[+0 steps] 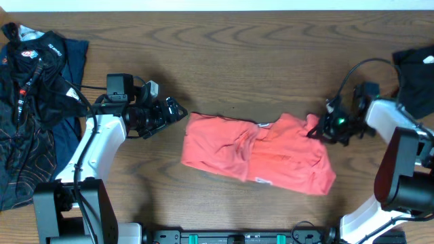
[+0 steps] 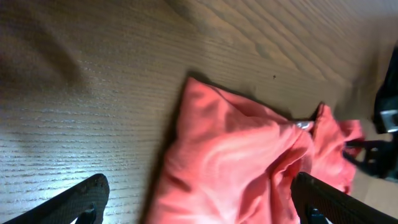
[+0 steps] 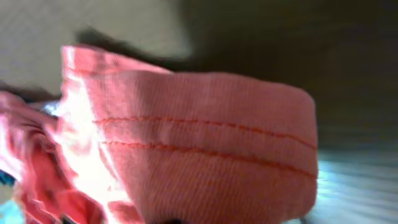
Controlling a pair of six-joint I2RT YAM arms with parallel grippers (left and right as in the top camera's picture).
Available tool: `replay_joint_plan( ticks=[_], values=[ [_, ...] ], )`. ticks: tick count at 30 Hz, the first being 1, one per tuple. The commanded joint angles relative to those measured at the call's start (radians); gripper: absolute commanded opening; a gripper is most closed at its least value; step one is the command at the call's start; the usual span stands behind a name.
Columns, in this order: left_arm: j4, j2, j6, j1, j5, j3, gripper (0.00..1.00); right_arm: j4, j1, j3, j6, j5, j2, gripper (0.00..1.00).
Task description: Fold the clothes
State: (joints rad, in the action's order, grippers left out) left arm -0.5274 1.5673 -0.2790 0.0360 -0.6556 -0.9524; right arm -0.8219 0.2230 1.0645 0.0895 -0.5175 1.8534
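Overhead: T-shirt (image 1: 258, 154) lies crumpled at table (image 1: 271, 61) centre, a little toward 5 o'clock. It is bunched into a rough oblong running 9 to 3, the 3 o'clock end wider. A small white label (image 1: 263, 125) shows on its 12 o'clock edge, another white patch on the 6 o'clock edge. Lettering not visible.

Left gripper (image 1: 178, 110): at the shirt's 10 o'clock corner, just beside it, apart from the cloth. Fingers spread wide, nothing between them. Left wrist view: both dark fingertips (image 2: 87, 196) at the bottom corners, shirt ahead on the wood.

Right gripper (image 1: 315, 129): at the shirt's 2 o'clock corner. Fingers together, pinching the cloth edge there; that corner stands up a little at the fingers. Right wrist view: filled by a blurred red hem (image 3: 205, 149) with two stitched lines, close to the lens; fingers themselves not seen.

Dark garment pile (image 1: 30, 102) at the table's 9 o'clock edge. Black cloth (image 1: 415, 71) at 2 o'clock. Both well apart from the shirt.
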Motion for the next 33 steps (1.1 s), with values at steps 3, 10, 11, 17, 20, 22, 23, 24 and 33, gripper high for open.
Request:
replay_joint_plan(
  ticks=[3,10,11,17,20,22,23,24,33],
  values=[
    [-0.003,-0.008,0.024,0.004,0.013,-0.003,0.95,-0.088,0.055,0.228,-0.024,0.043,-0.004,0.01],
    [-0.003,-0.008,0.024,0.004,0.013,-0.003,0.95,-0.222,0.065,0.386,-0.039,0.042,-0.004,0.01],
    [-0.003,-0.008,0.024,0.004,0.013,-0.003,0.95,-0.234,0.063,0.388,-0.04,0.042,-0.004,0.01],
    [-0.003,-0.008,0.024,0.004,0.013,-0.003,0.95,-0.267,0.023,0.394,-0.045,0.042,-0.004,0.01],
    [-0.003,-0.008,0.024,0.003,0.021,-0.003,0.95,-0.286,-0.022,0.409,-0.044,0.042,-0.004,0.01],
    [-0.003,-0.008,0.024,-0.002,0.05,-0.003,0.95,-0.303,-0.063,0.432,-0.044,0.045,-0.004,0.01],
    [-0.004,-0.008,0.024,-0.006,0.067,-0.003,0.95,-0.314,-0.081,0.449,-0.042,0.047,-0.004,0.01],
    [-0.004,-0.008,0.024,-0.01,0.079,-0.003,0.95,-0.327,-0.099,0.469,-0.042,0.051,-0.004,0.01],
    [-0.01,-0.007,0.024,-0.054,0.092,-0.003,0.95,-0.46,-0.224,0.624,0.061,0.095,-0.004,0.01]
  ],
)
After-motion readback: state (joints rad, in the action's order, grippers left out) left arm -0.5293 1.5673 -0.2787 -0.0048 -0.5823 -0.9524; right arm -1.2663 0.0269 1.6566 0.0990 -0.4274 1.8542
